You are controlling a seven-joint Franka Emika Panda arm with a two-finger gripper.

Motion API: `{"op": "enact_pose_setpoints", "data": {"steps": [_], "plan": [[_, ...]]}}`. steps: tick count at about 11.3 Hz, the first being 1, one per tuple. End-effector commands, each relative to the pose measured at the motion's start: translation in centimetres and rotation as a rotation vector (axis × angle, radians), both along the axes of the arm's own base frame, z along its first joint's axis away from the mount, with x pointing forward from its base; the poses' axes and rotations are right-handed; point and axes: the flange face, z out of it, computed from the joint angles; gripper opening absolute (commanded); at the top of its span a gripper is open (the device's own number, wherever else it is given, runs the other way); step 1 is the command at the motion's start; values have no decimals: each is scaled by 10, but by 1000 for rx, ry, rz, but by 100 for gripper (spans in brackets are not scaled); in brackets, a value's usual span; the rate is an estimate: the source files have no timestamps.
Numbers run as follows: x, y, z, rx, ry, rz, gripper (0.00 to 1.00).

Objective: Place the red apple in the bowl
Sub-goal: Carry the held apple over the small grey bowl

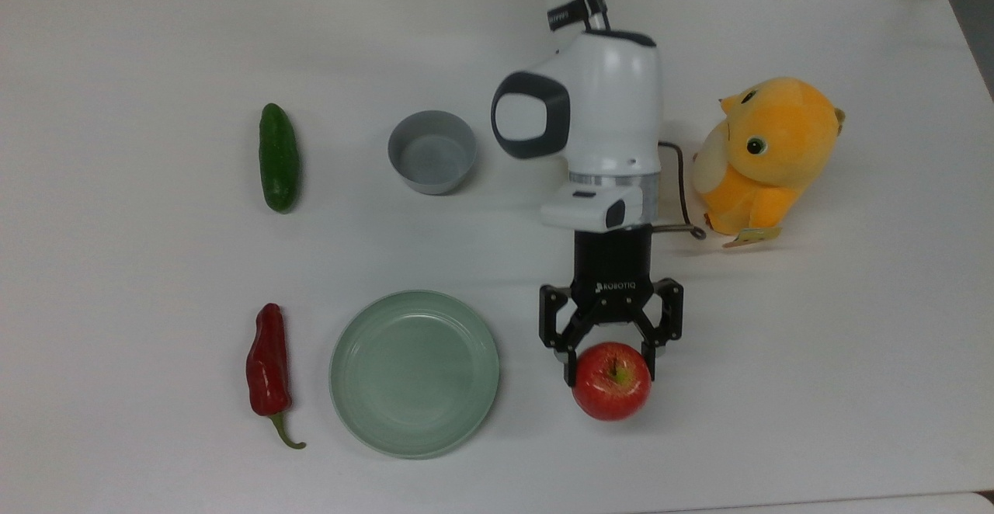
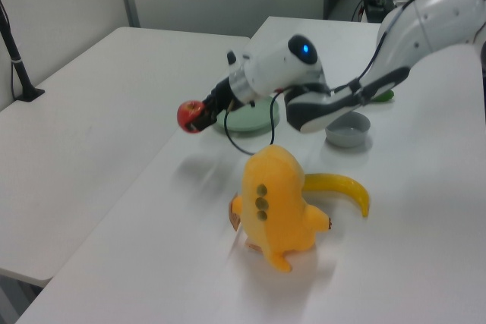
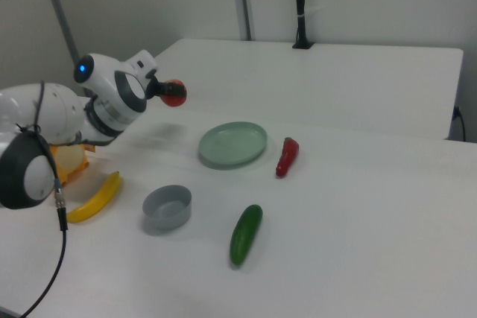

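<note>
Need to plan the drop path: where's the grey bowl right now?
In the top view the bowl sits on the table just left of the arm's white wrist, right of the cucumber and above the green plate.
</note>
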Motion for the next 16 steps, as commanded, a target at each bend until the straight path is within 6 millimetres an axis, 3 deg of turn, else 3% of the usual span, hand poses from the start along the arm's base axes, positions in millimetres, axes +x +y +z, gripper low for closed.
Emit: {"op": "enact_pose_setpoints", "data": {"steps": [1,6,9,11,14,16], "plan": [[-38,-21,64,-5,158,-150,12],[-118,-74,147,26,428,-337,13],[-167,-114,168,-17,614,-289,13],[-190,-144,157,-58,795,-168,13],[-218,-181,117,-119,917,3,13],[-218,-207,95,-105,900,20,13]]}}
